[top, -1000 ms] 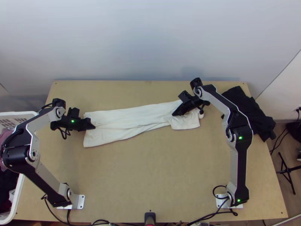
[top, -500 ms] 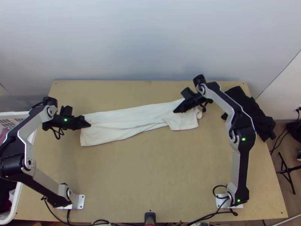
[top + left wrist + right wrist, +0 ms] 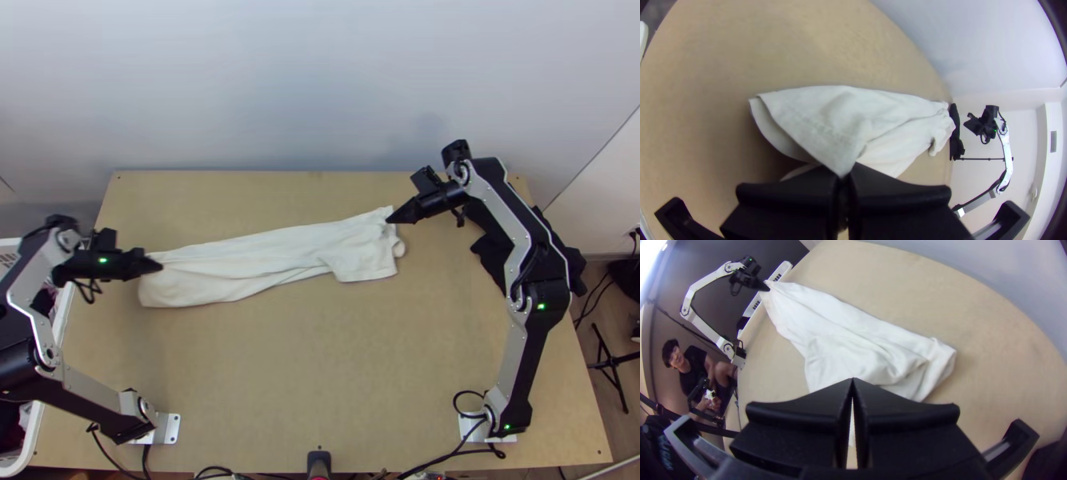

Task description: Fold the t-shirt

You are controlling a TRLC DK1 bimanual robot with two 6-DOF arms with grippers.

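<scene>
A robotics lab or similar test room is suggested by the left arm (image 3: 92, 392) and the right arm (image 3: 512, 352), which are mounted on metal plates (image 3: 170, 429) at the near side of a plain wooden table (image 3: 320, 384). Loose cables (image 3: 454, 454) are strung along the table's near edge, and a black stand (image 3: 610, 362) is set on the wood-look floor (image 3: 590, 300). A homelier note is lent by a white laundry basket (image 3: 34, 432), by which clothes (image 3: 10, 416) are held.

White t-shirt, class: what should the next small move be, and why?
The left tool should probably carry the t-shirt's pinched edge rightward, over the rest of the cloth: that edge is held raised, while most of the cloth lies on the table in a long, rumpled strip.
</scene>
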